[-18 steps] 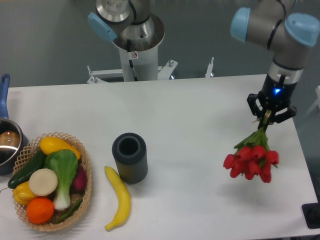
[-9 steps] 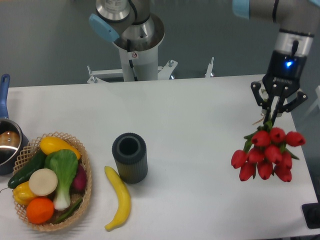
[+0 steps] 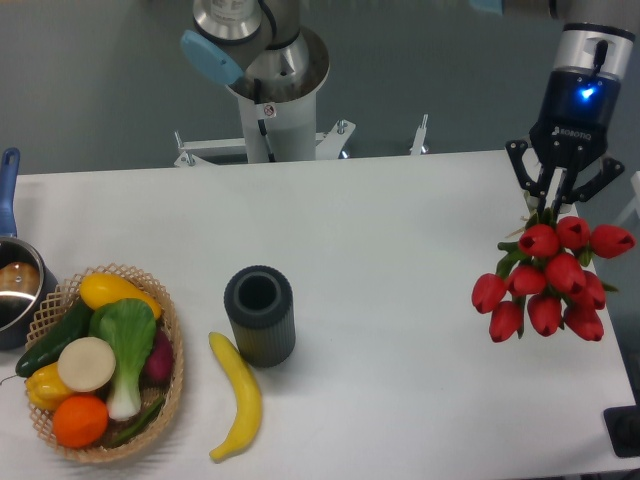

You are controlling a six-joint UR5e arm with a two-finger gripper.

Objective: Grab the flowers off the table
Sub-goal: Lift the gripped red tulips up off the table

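Where the white surface (image 3: pixel 400 250) meets the left edge of the view, a dark pot (image 3: pixel 15 290) with a blue handle sits partly out of frame, touching the rim of a woven basket (image 3: pixel 170 385). That basket holds vegetables and fruit (a yellow squash, a dark cucumber, a leafy green, a pale round slice, an orange, a yellow pepper and something purple tucked at the side). Just to its right a yellow banana (image 3: pixel 238 395) lies on the surface, its upper end close to the base of a dark ribbed cylinder (image 3: pixel 260 315) that stands upright with its open mouth showing. Behind these, at the far edge, stands my own grey base column (image 3: pixel 270 100).

Far over to the right, my claw (image 3: pixel 555 200) points downward with a blue light glowing on the wrist above it. Its fingers are pressed in on the green stems of the flowers (image 3: pixel 550 280), which hang directly below the claw, red buds downward and fanned out. The bunch appears lifted off the surface, near the right edge, well apart from the cylinder and banana. A dark object (image 3: pixel 625 430) shows at the lower right corner.
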